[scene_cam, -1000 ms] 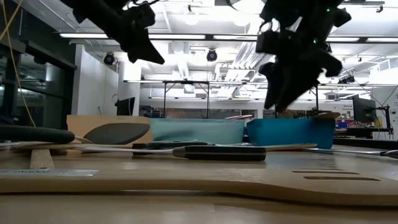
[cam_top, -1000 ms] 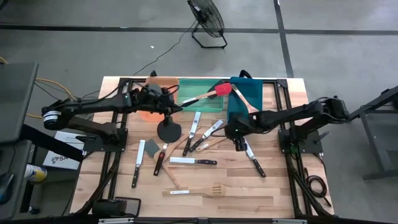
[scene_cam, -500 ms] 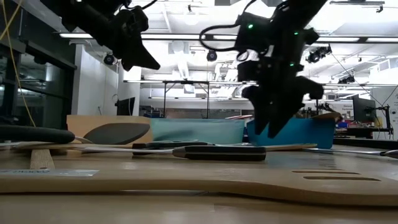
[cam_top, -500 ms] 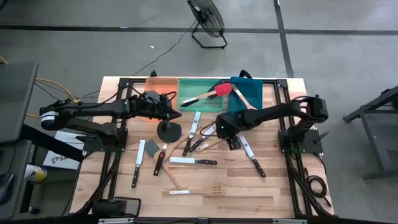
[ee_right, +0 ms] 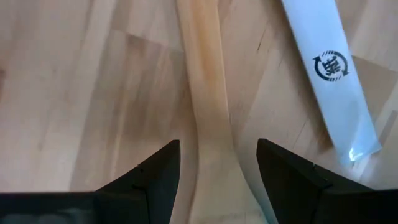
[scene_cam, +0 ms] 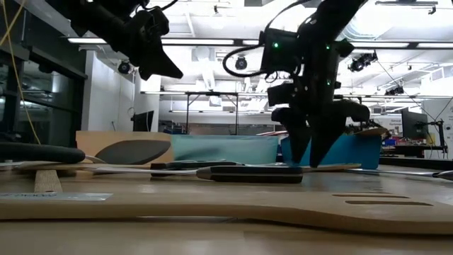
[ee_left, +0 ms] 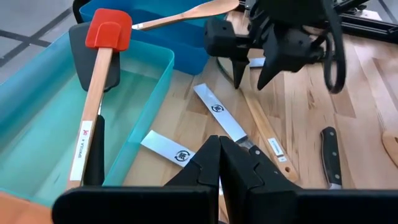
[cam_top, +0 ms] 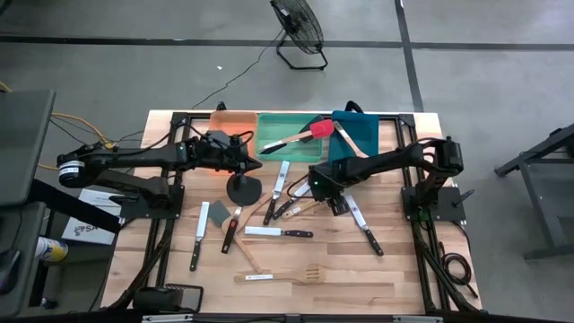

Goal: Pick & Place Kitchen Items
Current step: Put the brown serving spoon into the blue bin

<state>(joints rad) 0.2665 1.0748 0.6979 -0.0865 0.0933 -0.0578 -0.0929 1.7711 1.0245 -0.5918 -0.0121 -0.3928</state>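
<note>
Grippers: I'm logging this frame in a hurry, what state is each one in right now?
Left gripper: shut, holding nothing, above the table.
Right gripper: open, fingers either side of a wooden handle, not yet gripping.

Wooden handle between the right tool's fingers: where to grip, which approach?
Grip the wooden handle on its narrow straight stretch, coming straight down. It lies flat on the table, and the right tool hangs open with a finger on each side. The knife blade lies apart, so it should stay clear. The left tool waits above the table.
</note>
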